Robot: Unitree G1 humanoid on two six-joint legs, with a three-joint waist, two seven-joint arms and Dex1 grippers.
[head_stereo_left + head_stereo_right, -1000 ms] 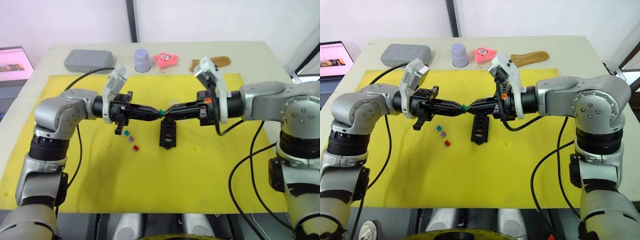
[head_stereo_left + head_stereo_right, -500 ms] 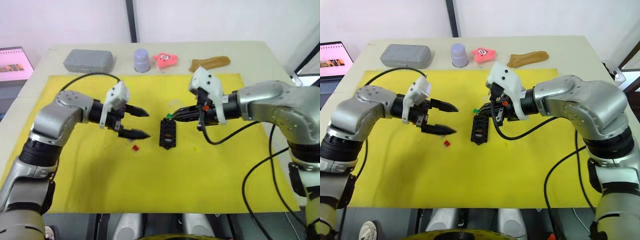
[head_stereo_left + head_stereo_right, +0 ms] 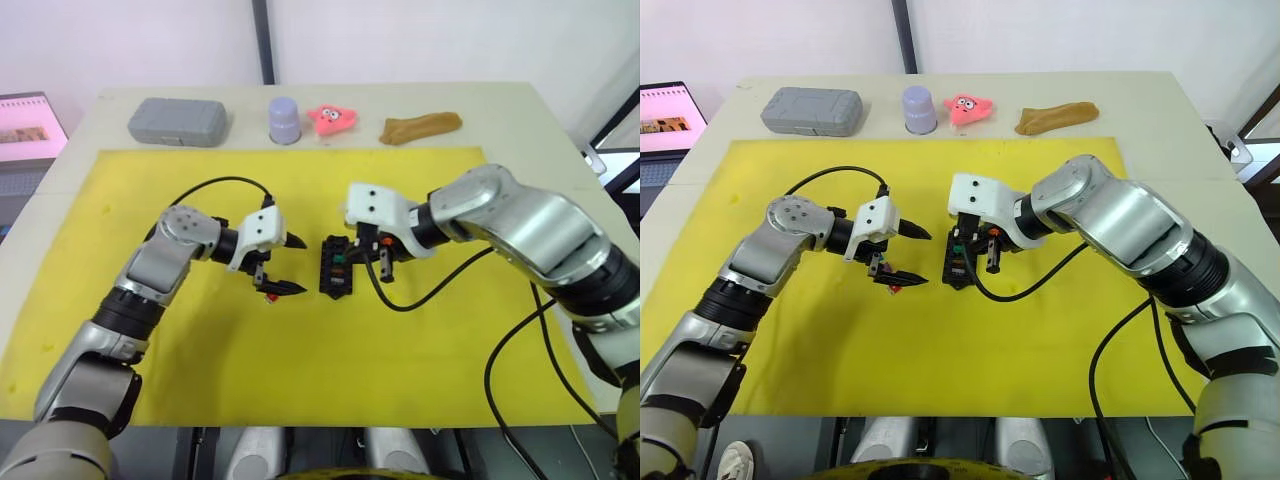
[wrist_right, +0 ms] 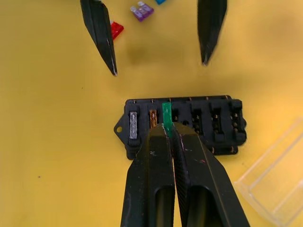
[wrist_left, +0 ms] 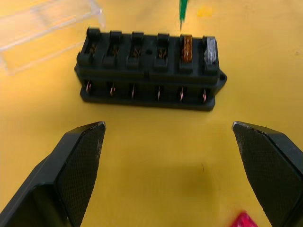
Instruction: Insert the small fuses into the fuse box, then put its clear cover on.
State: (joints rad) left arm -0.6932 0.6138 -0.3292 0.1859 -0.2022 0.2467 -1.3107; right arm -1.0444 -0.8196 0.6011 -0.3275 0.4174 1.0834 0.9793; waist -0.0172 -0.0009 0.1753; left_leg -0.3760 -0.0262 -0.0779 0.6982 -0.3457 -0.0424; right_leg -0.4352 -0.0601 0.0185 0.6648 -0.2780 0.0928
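– What moved?
– The right gripper carried the green fuse from mid-air down onto the box, over its third slot.
– And the left?
– The left gripper let go, opened and dropped low beside the red fuse

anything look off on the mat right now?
Nothing stands out. The fuse box lies flat with two fuses seated; the right end effector holds the green fuse at the third slot. The clear cover lies intact beside the box.

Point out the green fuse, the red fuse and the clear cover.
green fuse (image 4: 166, 115), right wrist view, its top edge.
red fuse (image 4: 116, 30), right wrist view, its body.
clear cover (image 5: 47, 33), left wrist view, its middle.
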